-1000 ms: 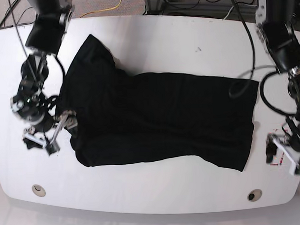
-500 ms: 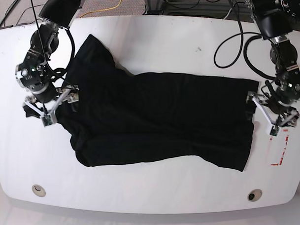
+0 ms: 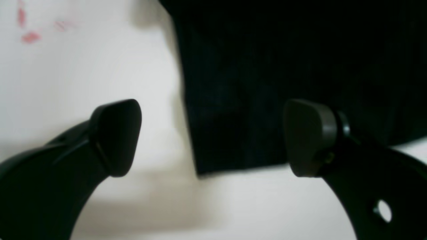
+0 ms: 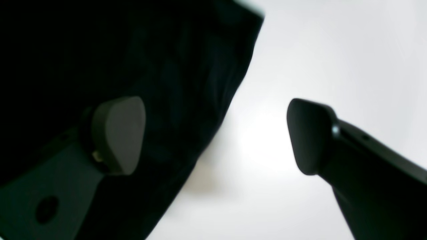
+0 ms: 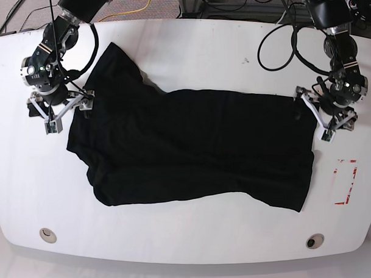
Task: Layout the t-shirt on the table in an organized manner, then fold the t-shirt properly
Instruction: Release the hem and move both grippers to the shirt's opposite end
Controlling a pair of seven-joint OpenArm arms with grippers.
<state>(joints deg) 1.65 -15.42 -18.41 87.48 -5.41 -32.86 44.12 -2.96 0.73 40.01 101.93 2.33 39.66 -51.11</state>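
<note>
I have the t-shirt point(image 5: 192, 148) spread out across the middle of the table point(image 5: 188, 47), lying flat but crooked, with one sleeve reaching up toward the far edge on the base view's left and the hem end on that view's right. A red outline mark point(image 5: 345, 182) sits on the bare white just past the hem.

My left gripper point(image 5: 323, 114) hangs at the hem's far corner, on the base view's right. Its wrist view shows both jaws spread wide with nothing between them: one fingertip point(image 3: 308, 136) is over black cloth, the other over white tabletop, and the shirt's corner point(image 3: 227, 133) lies in the gap between them. That view is blurred, so I cannot tell whether the tips touch the cloth or float just above it.

My right gripper point(image 5: 66, 112) is at the shoulder edge on the base view's left, jaws likewise wide apart and empty. In its wrist view one fingertip point(image 4: 116, 133) sits over the shirt, the other over bare table, with the cloth's edge running diagonally between.
</note>
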